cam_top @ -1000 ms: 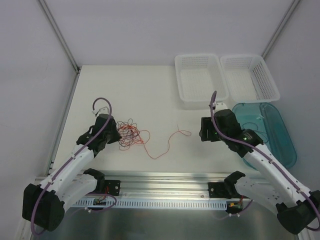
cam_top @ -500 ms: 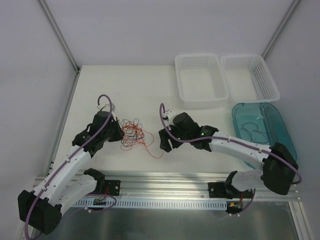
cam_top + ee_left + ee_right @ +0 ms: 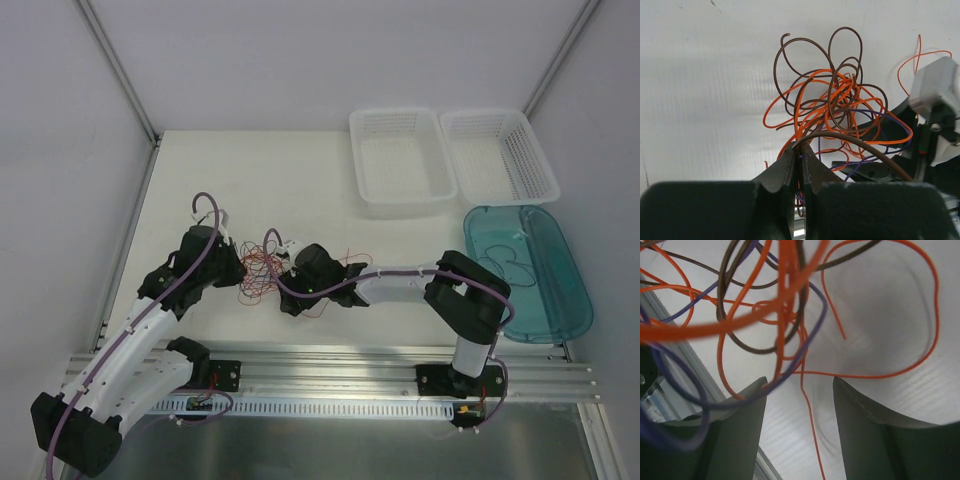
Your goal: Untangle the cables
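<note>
So the left claw (image 3: 801, 156) pinches a brown strand (image 3: 860, 144) of the cables (image 3: 262, 272) heaped on the table (image 3: 250, 180), the right claw (image 3: 800, 387) gapes around what's probably one orange strand (image 3: 809, 422), so close there and pull sideways slowly.

A white bench (image 3: 260, 180) with a matte top fills the middle of the top view. Plain pale grey walls (image 3: 330, 60) close it in at the back and on both sides. Slim metal posts (image 3: 118, 70) rise slanting at the two back corners. A slotted aluminium rail (image 3: 330, 378) runs along the near edge, with a dull grey metal sheet (image 3: 330, 450) in front of it. The light is soft and even.
</note>
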Controlling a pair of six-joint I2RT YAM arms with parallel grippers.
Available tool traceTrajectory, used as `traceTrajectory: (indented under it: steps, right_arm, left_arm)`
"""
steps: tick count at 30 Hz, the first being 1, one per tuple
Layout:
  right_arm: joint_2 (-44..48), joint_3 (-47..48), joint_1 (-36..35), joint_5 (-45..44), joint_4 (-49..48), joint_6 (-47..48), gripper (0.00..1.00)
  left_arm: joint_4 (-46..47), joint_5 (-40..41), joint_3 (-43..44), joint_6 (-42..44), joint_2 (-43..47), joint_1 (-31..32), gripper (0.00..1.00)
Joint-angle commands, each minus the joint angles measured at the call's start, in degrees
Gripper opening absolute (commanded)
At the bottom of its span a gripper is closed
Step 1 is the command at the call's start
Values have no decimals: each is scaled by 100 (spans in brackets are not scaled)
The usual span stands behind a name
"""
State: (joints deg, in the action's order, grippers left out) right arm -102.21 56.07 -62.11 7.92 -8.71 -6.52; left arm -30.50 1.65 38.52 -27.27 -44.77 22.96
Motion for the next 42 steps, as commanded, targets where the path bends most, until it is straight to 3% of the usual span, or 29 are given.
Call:
traceTrajectory:
  steps: [1, 4, 7, 11, 18, 25, 30, 34, 36, 39, 42]
  right_arm:
    - [-228, 334, -205, -71, -570, -209, 58]
    - [-352, 299, -223, -281, -536, -270, 48]
    - [-256, 124, -223, -746, -396, -253, 18]
    - [183, -78, -214, -1441, 52, -43, 1]
    - [1343, -385, 101, -2821, 1740, 178, 1]
    - [3267, -1089, 1452, -3166, 2820, 178, 1]
    - [4742, -1292, 2403, -2823, 3295, 309, 1]
    - [5536, -1187, 2704, -2542, 3516, 362, 1]
    - [5729, -1064, 2721, -2219, 3552, 362, 1]
    - [5713, -949, 2721, -1211, 3342, 398, 1]
    - [5309, -984, 2695, -601, 3157, 283, 1]
  left_arm:
    - [-52, -77, 235, -24, 83, 68, 0]
    - [-52, -60, 235, -33, 92, 59, 0]
    - [-61, 10, 226, -16, 118, 68, 0]
    - [-131, 247, 208, 46, 188, 68, 0]
    - [-263, 661, 191, 63, 294, 59, 0]
    - [-509, 1030, 322, 178, 303, 59, 0]
    - [-676, 1320, 402, 257, 303, 59, 0]
    - [-676, 1355, 358, 231, 241, 51, 0]
    - [-668, 1277, 340, 143, 171, 59, 2]
    - [-650, 935, 331, -24, 40, 59, 17]
    - [-519, 548, 305, -51, -40, 51, 19]
